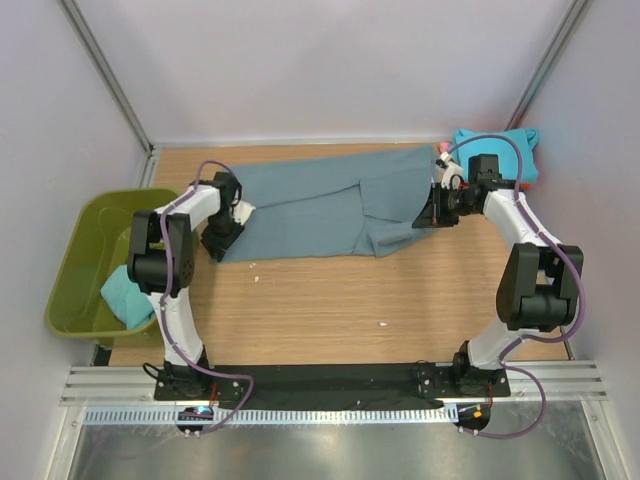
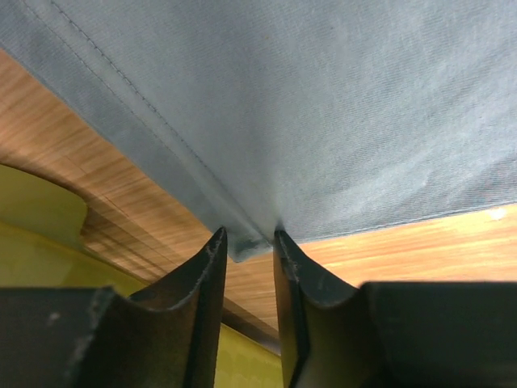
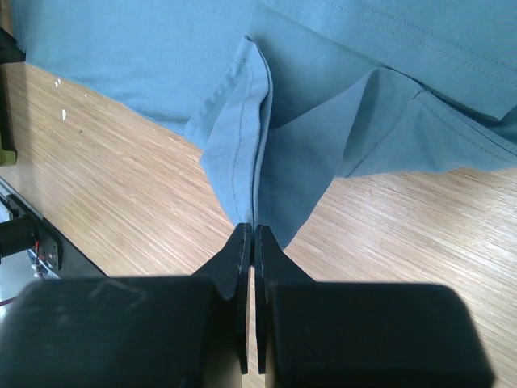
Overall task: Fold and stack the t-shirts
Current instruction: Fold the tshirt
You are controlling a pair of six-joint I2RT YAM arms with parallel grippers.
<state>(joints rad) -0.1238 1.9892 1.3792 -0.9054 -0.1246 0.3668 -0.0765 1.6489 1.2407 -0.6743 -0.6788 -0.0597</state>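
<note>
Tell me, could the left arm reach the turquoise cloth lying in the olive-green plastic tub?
Probably yes: the olive-green plastic tub stands open beside it, with the turquoise cloth uncovered. The left claw must first leave the slate blue-grey t-shirt.

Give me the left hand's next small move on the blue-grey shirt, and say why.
Probably close the left hand on the corner of the slate blue-grey t-shirt. That hemmed corner sits right between its fingertips, but they stand apart, so nothing is pinched. The right hand is shut on a fold at the opposite end, so a grip here would let both lift together.
</note>
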